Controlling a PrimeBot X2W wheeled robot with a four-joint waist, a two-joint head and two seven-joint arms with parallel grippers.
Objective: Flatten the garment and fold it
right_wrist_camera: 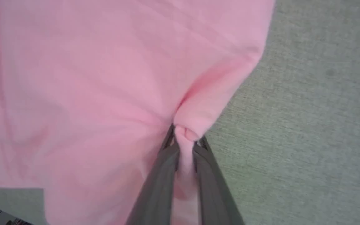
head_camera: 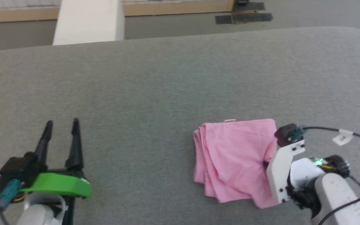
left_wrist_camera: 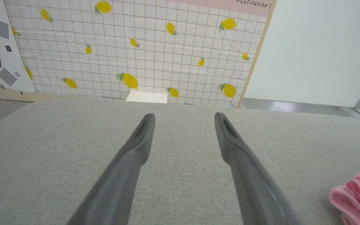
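The light-pink garment lies folded into a layered rectangle on the grey padded surface, right of centre, with a small white tag at its far edge. My right gripper is shut on a pinched fold of the pink cloth at the garment's right edge; its fingers are hidden behind the wrist in the head view. My left gripper rests open at the lower left, far from the cloth, nothing between its fingers. A pink corner of the garment appears at the left wrist view's lower right.
The grey surface ends in a rounded far edge. Beyond it are a white post, floor, and a lemon-print wall panel. A black cable with a white label loops off my right wrist.
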